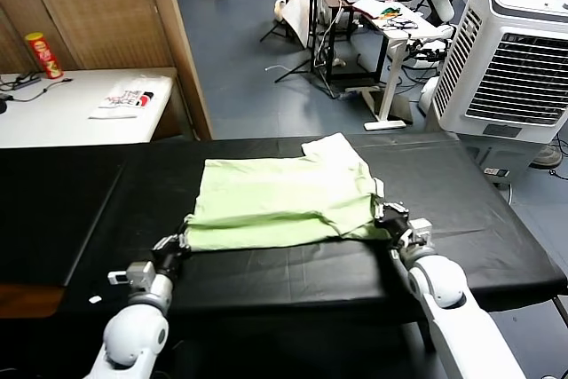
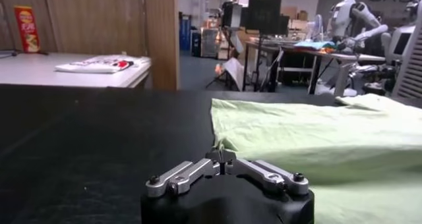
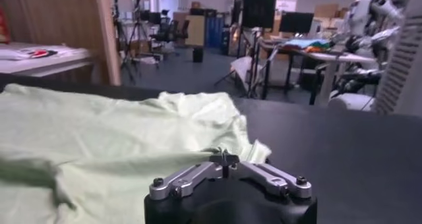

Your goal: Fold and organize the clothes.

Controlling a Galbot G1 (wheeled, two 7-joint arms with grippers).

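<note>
Already the T-shirt (image 1: 282, 201) lies partly folded on the black table (image 1: 497, 219), doubled over into a broad pale-green band whose near edge runs between the two arms, with one sleeve (image 1: 333, 146) poking out at the far right corner. At its near left corner sits the left gripper (image 1: 180, 241), a little above the tabletop right at the hem; its wrist view shows the fingertips drawn close together at the cloth's corner, but whether they pinch fabric I cannot tell. Over at the near right corner the right gripper (image 1: 387, 216) rests against the bunched hem, and whether its jaws grip or stand apart cannot be made out either. By my reading, one lengthwise fold is done; the sleeve, further folds and final tidying remain.
</note>
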